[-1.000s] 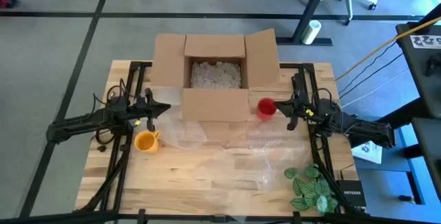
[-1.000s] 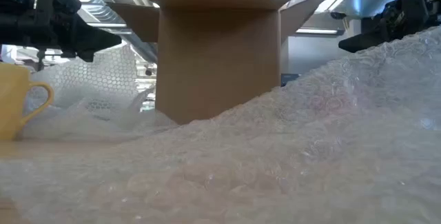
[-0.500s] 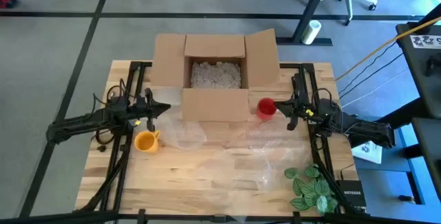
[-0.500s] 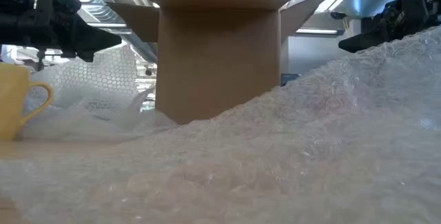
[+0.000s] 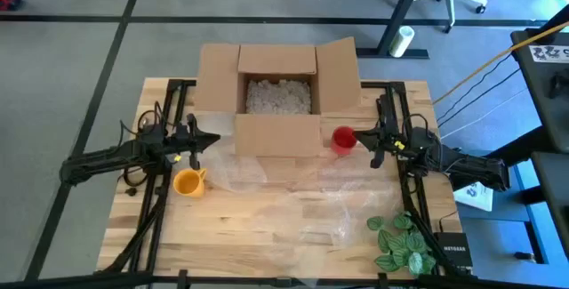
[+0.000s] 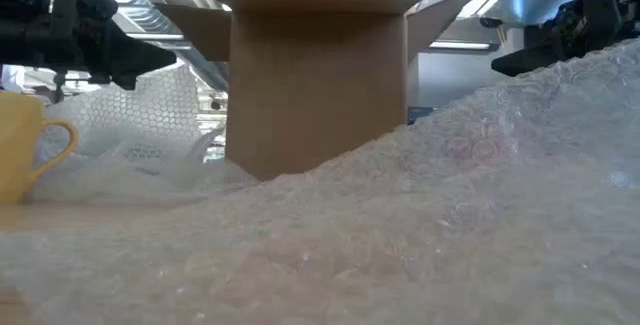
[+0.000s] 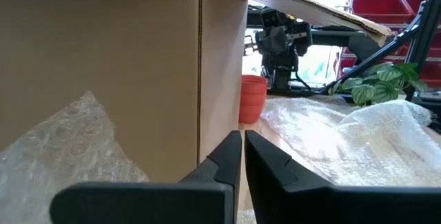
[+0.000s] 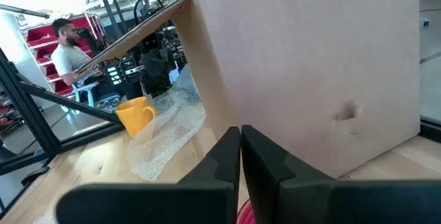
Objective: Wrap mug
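Mug (image 5: 188, 181) is yellow, standing upright on the table (image 5: 267, 236) near your left edge, handle toward the middle, touching the edge of the bubble wrap (image 5: 293, 187) that's spread across the centre of the table. Left gripper (image 5: 213, 140) hovers just beyond the mug, toward the box, fingers pressed together, holding nothing. Right gripper (image 5: 358, 134) sits on the far side of the box front, fingers closed too and empty, with a red cup (image 5: 343, 139) right at its tip. Cardboard box (image 5: 277, 93) stands open at the back of the table between the arms, packing fill inside. Plant (image 5: 404, 240) lies at the near right corner. You can see a person (image 8: 67, 52) seated in the room behind, in the right wrist view
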Controlling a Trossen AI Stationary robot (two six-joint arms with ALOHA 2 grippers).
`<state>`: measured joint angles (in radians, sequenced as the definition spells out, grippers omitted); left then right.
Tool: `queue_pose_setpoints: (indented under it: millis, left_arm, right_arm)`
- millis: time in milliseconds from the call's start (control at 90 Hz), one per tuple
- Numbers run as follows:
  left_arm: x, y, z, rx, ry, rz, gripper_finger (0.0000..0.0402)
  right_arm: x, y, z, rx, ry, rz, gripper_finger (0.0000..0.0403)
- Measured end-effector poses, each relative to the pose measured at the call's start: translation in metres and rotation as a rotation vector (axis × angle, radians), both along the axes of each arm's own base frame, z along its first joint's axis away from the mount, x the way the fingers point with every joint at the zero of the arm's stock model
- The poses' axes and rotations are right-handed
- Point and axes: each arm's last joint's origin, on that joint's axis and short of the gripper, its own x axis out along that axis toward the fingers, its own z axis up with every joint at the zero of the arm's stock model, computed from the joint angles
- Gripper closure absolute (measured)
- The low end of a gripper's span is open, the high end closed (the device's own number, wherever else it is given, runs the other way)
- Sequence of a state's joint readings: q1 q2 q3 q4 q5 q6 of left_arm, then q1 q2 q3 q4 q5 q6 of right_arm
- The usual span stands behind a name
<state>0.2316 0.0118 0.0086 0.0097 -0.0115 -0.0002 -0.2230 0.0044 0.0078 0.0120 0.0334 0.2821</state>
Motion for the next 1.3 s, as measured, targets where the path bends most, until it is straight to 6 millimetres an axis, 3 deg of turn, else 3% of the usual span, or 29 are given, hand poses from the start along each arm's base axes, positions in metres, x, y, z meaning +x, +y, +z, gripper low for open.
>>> queue_pose_setpoints:
  millis: [844,1089,1300]
  left_arm:
    - [-0.001,0.000,0.002,-0.027,0.006,0.004,0.0400]
    - [-0.016,-0.003,0.049,-0.012,0.080,0.023,0.0401]
    - [-0.015,-0.006,0.079,-0.175,0.185,-0.002,0.0401]
  right_arm:
    - [0.000,0.000,0.000,0.000,0.000,0.000,0.0402]
    - [0.000,0.000,0.000,0.000,0.000,0.000,0.0402]
    - [0.000,0.000,0.000,0.000,0.000,0.000,0.0402]
